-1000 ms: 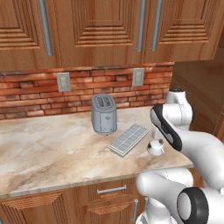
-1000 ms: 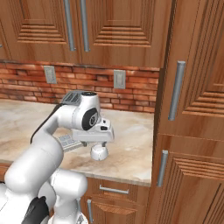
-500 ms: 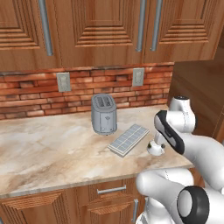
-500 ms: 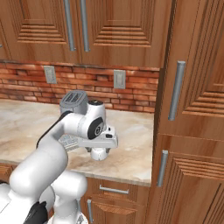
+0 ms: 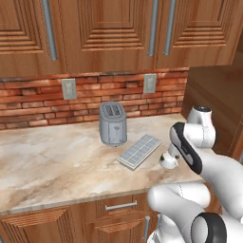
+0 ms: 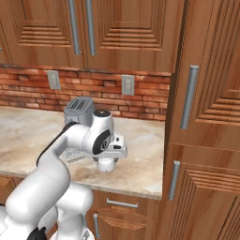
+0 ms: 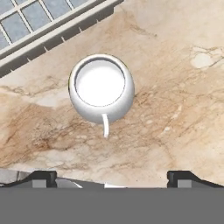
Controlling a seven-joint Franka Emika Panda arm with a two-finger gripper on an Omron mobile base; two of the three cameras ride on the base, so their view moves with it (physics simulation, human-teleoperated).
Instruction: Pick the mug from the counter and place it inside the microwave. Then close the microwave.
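Where the brick wall meets the marbled counter, a grey toaster stands left of the mug, with a flat gridded tray lying between them. Brown cabinets hang above. Over the mug, which sits upright on the stone, hangs the gripper, its fingers spread wide, gripping nothing and touching nothing.
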